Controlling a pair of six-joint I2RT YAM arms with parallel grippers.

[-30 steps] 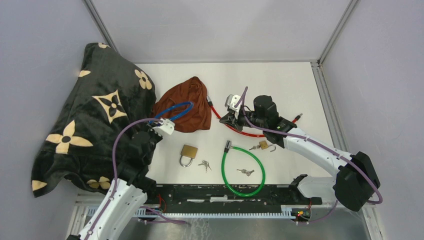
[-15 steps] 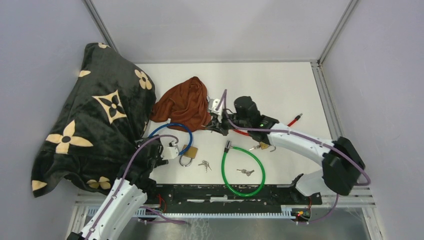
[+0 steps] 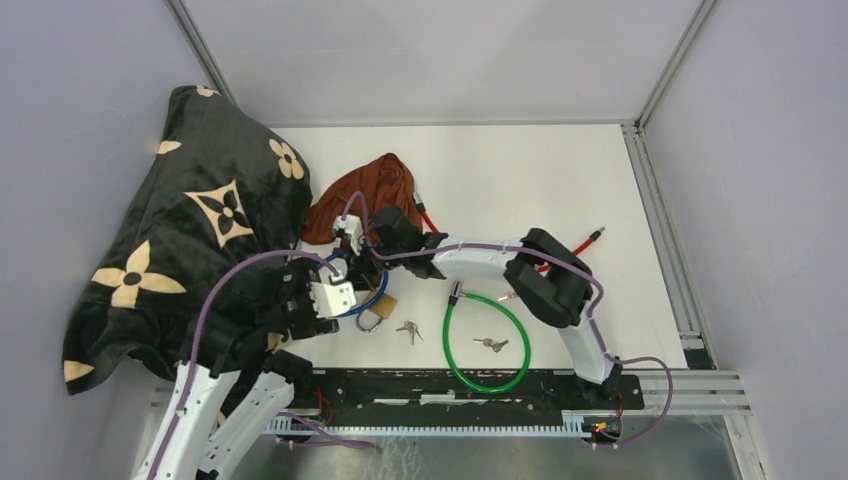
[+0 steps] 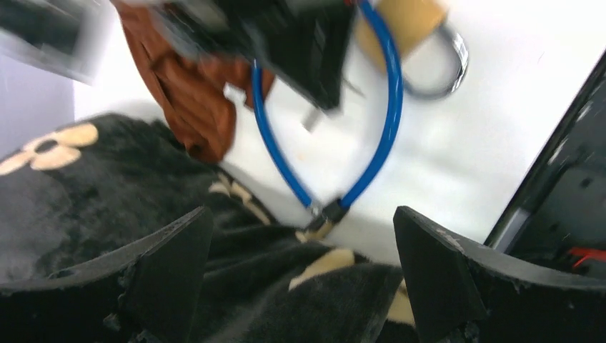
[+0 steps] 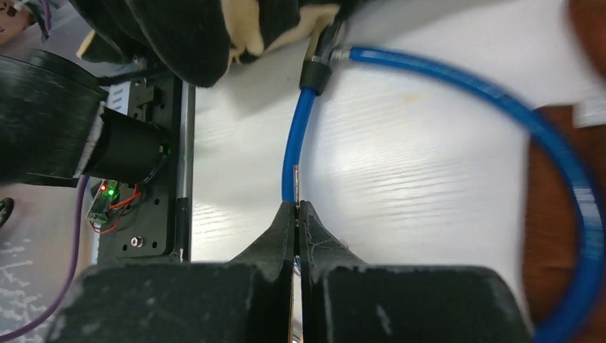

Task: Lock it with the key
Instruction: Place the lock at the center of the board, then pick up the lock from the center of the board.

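A blue cable lock (image 5: pixel 457 93) lies looped on the white table, its lock head (image 5: pixel 318 68) at the edge of the black blanket. My right gripper (image 5: pixel 297 207) is shut on a thin key (image 5: pixel 296 187) whose blade points along the blue cable toward that head. In the top view it (image 3: pixel 362 262) reaches far left, over the blue loop (image 3: pixel 372 298). My left gripper (image 4: pixel 301 212) stands wide open over the blanket, empty, just short of the lock head (image 4: pixel 325 213).
A brass padlock (image 3: pixel 378 303) touches the blue loop. Loose keys (image 3: pixel 408 330), a green cable lock (image 3: pixel 487 345) with keys (image 3: pixel 490 344) inside it, a red cable (image 3: pixel 590 238), a brown cloth (image 3: pixel 365 195) and the flowered black blanket (image 3: pixel 190 240) share the table.
My left gripper carried the blue cable lock from the brown cloth down beside the brass padlock, then opened and let it go. My right arm swung left from the red cable to the blue one.
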